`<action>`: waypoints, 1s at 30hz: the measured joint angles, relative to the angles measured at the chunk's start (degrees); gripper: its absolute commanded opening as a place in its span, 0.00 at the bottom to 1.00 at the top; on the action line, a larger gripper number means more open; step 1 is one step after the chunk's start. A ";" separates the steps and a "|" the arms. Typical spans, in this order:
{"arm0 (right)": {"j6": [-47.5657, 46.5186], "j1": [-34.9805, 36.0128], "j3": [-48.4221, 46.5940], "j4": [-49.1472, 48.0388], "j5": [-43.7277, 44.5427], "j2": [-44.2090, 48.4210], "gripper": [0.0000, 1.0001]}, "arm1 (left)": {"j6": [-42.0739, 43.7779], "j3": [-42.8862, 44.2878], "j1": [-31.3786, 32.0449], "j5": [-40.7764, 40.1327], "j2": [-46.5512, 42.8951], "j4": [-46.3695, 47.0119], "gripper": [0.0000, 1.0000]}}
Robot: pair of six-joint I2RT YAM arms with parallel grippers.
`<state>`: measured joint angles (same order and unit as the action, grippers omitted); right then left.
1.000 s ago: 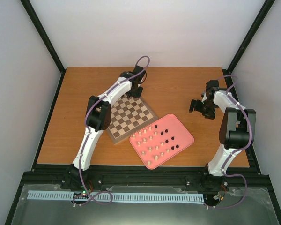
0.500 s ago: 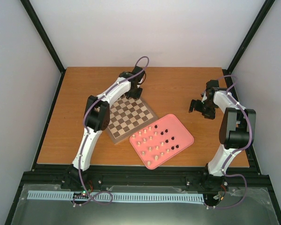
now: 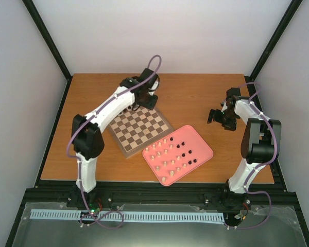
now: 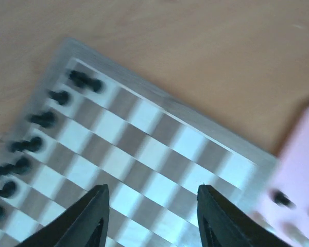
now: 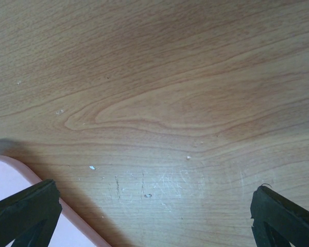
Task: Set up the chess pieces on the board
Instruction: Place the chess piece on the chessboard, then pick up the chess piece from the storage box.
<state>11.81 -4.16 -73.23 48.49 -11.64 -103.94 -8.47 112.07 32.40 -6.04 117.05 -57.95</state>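
The checked board [image 3: 142, 129] lies mid-table. In the left wrist view the board [image 4: 144, 149] carries several dark chess pieces [image 4: 44, 119] in a row along its left edge. In the top view my arm hides them. My left gripper [image 3: 144, 99] hangs over the board's far corner. In its own view the left gripper [image 4: 152, 189] is open and empty above bare squares. Cream pieces [image 3: 164, 155] and dark pieces [image 3: 188, 150] stand in the pink tray [image 3: 203, 146]. My right gripper [image 3: 219, 117] is over bare wood right of the tray, and in its own view it [image 5: 154, 193] is wide open and empty.
The tray's edge shows at the right of the left wrist view [image 4: 304, 154], with a dark piece [image 4: 281, 198] in it. Its corner shows at the lower left of the right wrist view [image 5: 10, 175]. The wooden table [image 3: 195, 95] is fenced by black frame posts and white walls.
The left arm's elbow has swung out to the left and its gripper has shifted slightly left over the board's far corner. The right arm has not moved.
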 measured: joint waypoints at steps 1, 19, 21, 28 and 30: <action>0.00 0.00 0.00 -0.04 -0.02 0.00 1.00 | 0.15 -1.77 1.38 0.46 -1.86 0.31 0.43; 0.00 0.04 0.46 -0.46 -0.81 0.09 1.00 | 1.22 -15.15 18.29 7.89 2.32 3.67 0.40; 0.00 0.04 0.79 -0.57 -0.81 0.13 1.00 | 1.22 -14.93 18.29 8.02 3.28 4.07 0.40; -0.02 0.07 1.36 -0.61 -0.81 0.13 1.00 | 1.20 -12.33 18.34 8.26 5.62 4.52 0.40; 0.00 0.07 1.36 -0.66 -0.81 0.13 1.00 | 1.20 -11.56 18.34 8.28 6.10 4.59 0.40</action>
<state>11.81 -4.10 -71.88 47.83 -12.45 -103.81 -7.27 100.51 50.74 2.24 123.15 -53.36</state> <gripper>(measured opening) 1.000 0.402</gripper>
